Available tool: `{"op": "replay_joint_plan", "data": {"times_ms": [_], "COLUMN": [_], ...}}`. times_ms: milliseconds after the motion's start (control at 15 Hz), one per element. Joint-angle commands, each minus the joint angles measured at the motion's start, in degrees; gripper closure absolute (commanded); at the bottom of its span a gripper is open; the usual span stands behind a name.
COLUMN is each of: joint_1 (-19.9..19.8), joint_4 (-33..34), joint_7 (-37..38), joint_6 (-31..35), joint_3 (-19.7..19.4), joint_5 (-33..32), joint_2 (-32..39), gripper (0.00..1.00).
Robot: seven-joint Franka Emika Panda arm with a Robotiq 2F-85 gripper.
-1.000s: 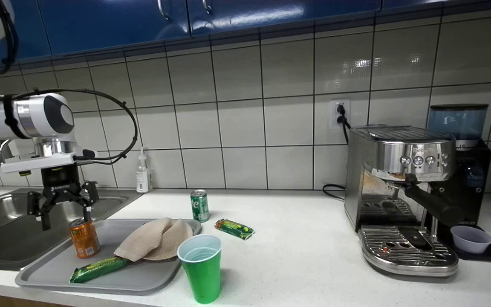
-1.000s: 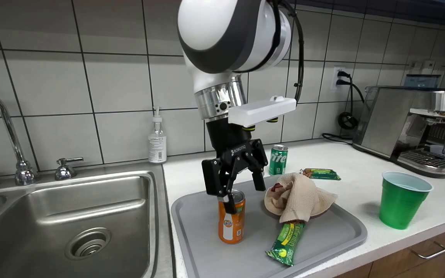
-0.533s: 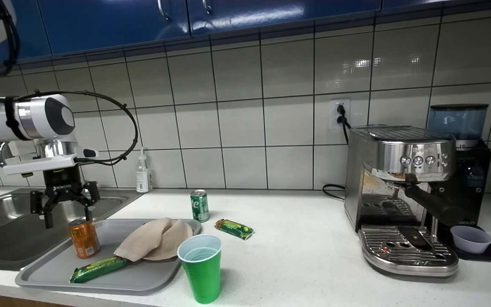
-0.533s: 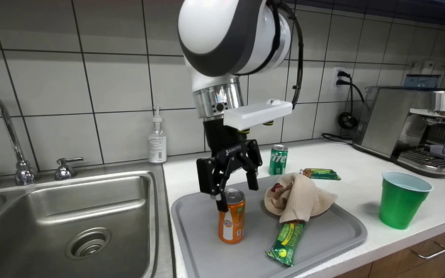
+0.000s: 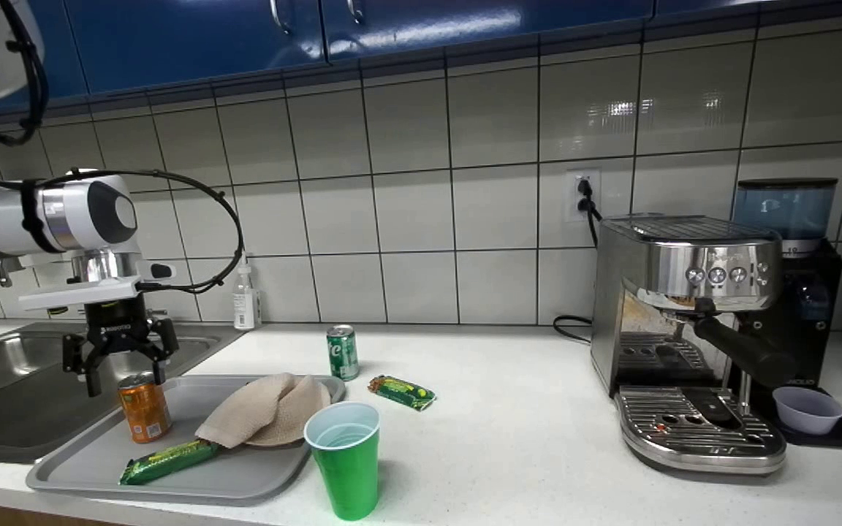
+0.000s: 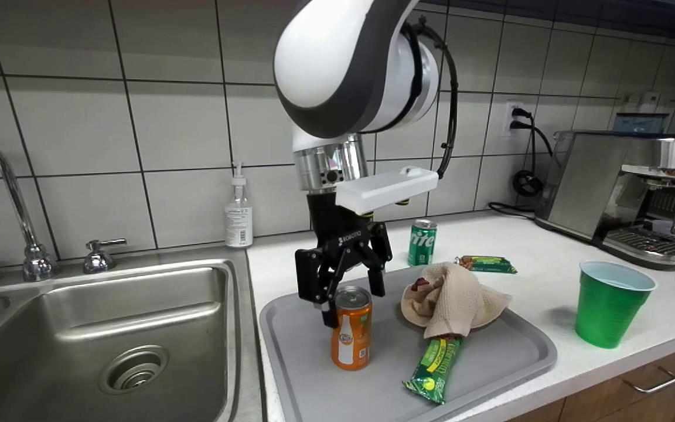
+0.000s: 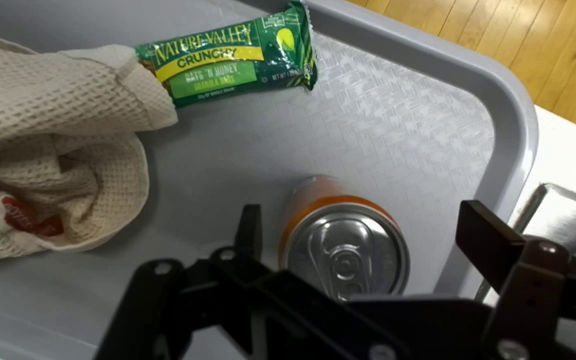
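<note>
My gripper (image 5: pixel 126 380) is open and empty, pointing down just over the orange can (image 5: pixel 145 415). It also shows in the other exterior picture, where the gripper (image 6: pixel 354 305) has a finger on each side of the can's (image 6: pixel 351 343) top. In the wrist view the silver lid of the can (image 7: pixel 345 250) lies between the gripper's (image 7: pixel 360 220) spread fingers, nearer the left one, with a gap to each. The can stands upright on a grey tray (image 7: pixel 393 130). A green granola bar (image 7: pixel 218 57) and a beige cloth (image 7: pixel 58 95) lie on the tray too.
A steel sink (image 6: pixel 156 305) borders the tray. A green cup (image 5: pixel 348 460), a green soda can (image 5: pixel 342 352) and another granola bar (image 5: pixel 402 392) are on the white counter. A soap bottle (image 6: pixel 238 211) stands by the wall; a coffee machine (image 5: pixel 691 329) is farther along.
My gripper has moved lower and, in the exterior views, shifted sideways over the orange can, so its fingers now flank the can's top. The jaws stay open. The objects have not moved.
</note>
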Motion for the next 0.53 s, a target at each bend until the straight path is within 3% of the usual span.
{"op": "replay_joint_plan", "data": {"times_ms": [0, 467], "joint_1": [0.7, 0.9], "joint_4": [2.0, 3.0], "joint_7": [1.5, 1.4], "joint_6": [0.7, 0.7], "joint_3": [-0.7, -0.8], "joint_5": [-1.0, -0.9], "joint_2": [1.8, 3.0], "gripper": [0.0, 0.0]}}
